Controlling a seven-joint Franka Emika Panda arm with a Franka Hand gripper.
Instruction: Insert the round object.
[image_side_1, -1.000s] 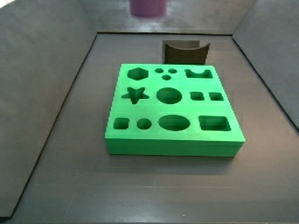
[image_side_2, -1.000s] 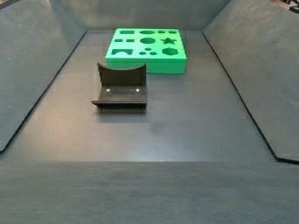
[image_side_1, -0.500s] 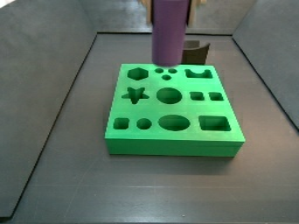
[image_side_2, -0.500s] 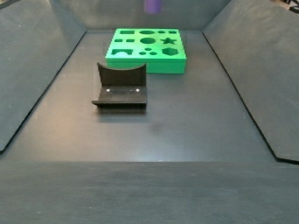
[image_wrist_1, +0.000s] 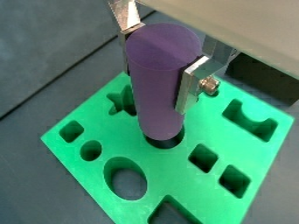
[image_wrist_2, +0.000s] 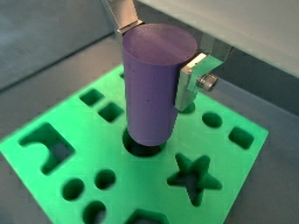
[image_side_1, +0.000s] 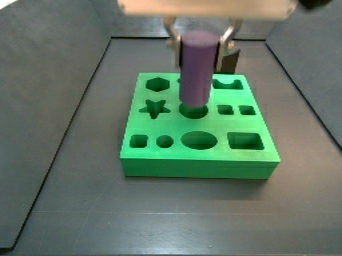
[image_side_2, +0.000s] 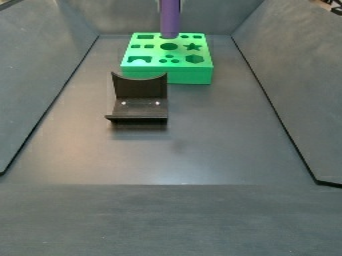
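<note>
The round object (image_side_1: 197, 68) has been lowered since half a second ago: then it hung above the green block's (image_side_1: 199, 128) far edge, now its lower end is just above the round centre hole. A second ago only its tip was seen at the frame top. The fixture (image_side_2: 138, 97) and block are unchanged.

The gripper (image_wrist_1: 159, 54) is clamped on the round object, silver fingers (image_wrist_1: 191, 83) pressed to opposite sides near its top, the peg hanging upright below them. In both wrist views the peg's base is seen just over the mouth of the centre hole (image_wrist_2: 142, 146), not yet in it. The gripper body is blurred and cropped in a side view (image_side_1: 201, 38); in the other the peg (image_side_2: 171, 17) is shown, cut by the frame top. The dark curved block behind the peg is mostly hidden.
</note>
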